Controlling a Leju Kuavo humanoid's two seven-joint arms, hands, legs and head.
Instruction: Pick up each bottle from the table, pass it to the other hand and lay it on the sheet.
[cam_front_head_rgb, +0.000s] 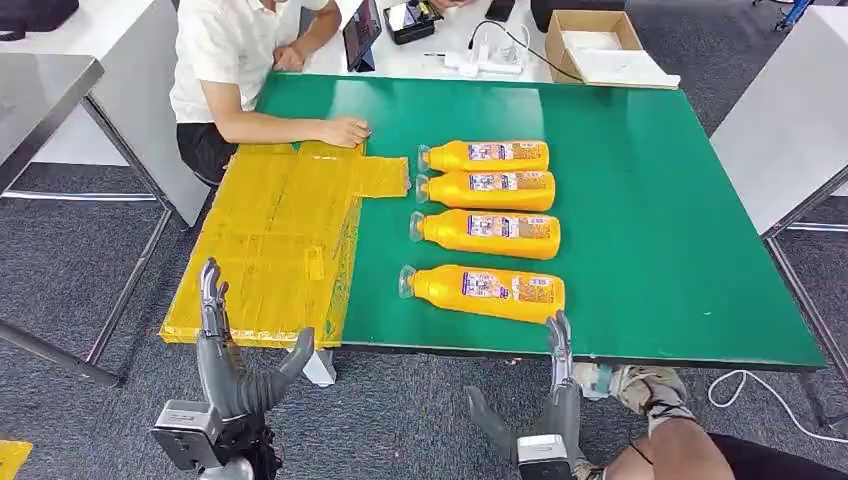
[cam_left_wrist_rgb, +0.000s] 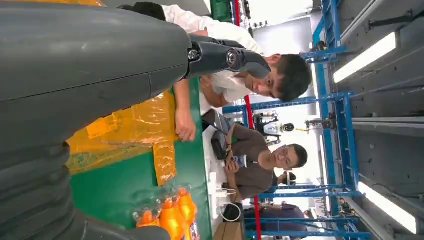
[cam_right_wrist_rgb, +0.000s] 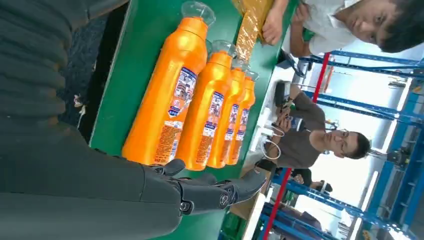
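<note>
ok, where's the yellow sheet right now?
Head view: the sheet lies on the table's left side, left of the four bottles, a person's hand on its far edge.

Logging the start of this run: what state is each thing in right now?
Four bottles: lying flat on the green table, capped, none on the sheet.
Yellow sheet: spread flat, a person's hand resting on it.
Left robot hand: open, holds nothing.
Right robot hand: open, holds nothing.

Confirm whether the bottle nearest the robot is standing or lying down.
Lying down. The nearest bottle rests on its side on the green table, cap pointing toward the yellow sheet.
</note>
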